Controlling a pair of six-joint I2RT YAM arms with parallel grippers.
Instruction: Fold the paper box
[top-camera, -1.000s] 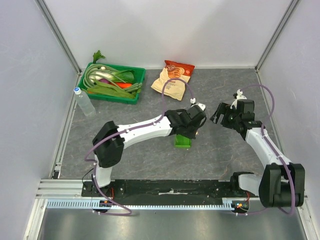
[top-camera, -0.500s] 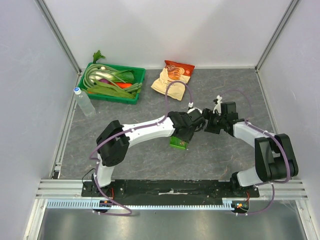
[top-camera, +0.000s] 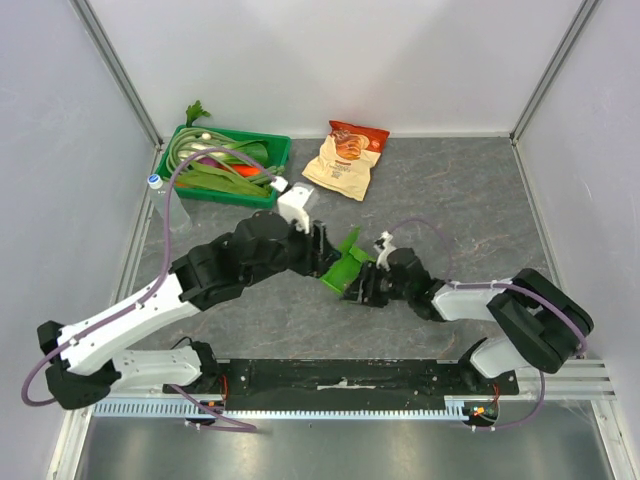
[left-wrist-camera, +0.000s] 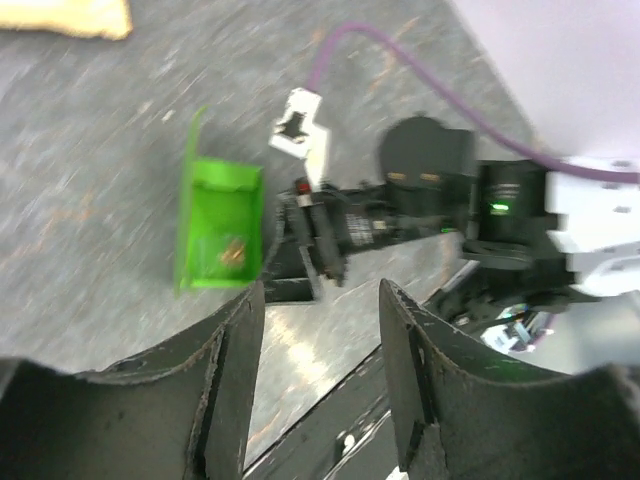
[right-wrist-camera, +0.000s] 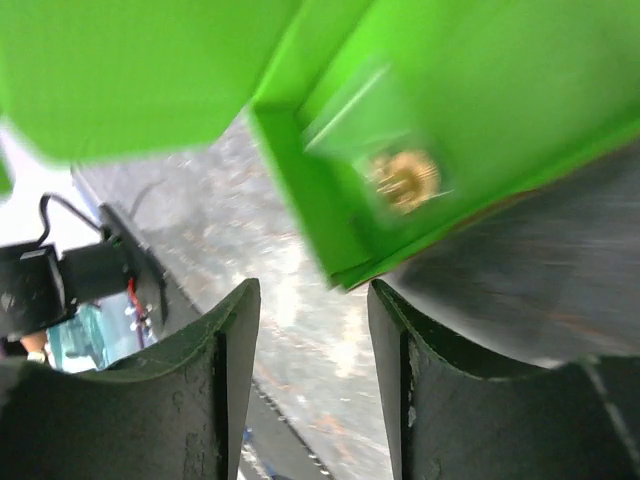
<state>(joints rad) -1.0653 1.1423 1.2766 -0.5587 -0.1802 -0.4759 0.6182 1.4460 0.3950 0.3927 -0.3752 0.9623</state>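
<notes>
Currently the box (top-camera: 343, 266) sits mid-scene on the table (top-camera: 450, 200), open side up, with one flap (top-camera: 349, 240) raised at its far edge. The left gripper (left-wrist-camera: 320, 300) hangs just left of it, jaws spread and empty, probably keeping clear of the flap. The right gripper (right-wrist-camera: 312, 292) sits low at the box's near-right wall, jaws parted with nothing pinched, likely lining up to brace that wall.

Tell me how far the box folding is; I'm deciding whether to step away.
Done: the box has standing walls, like an open tray. In hand: nothing gripped; the right gripper is open at its edge, the left gripper open and apart. To do: one flap sticks up, not folded in.
</notes>
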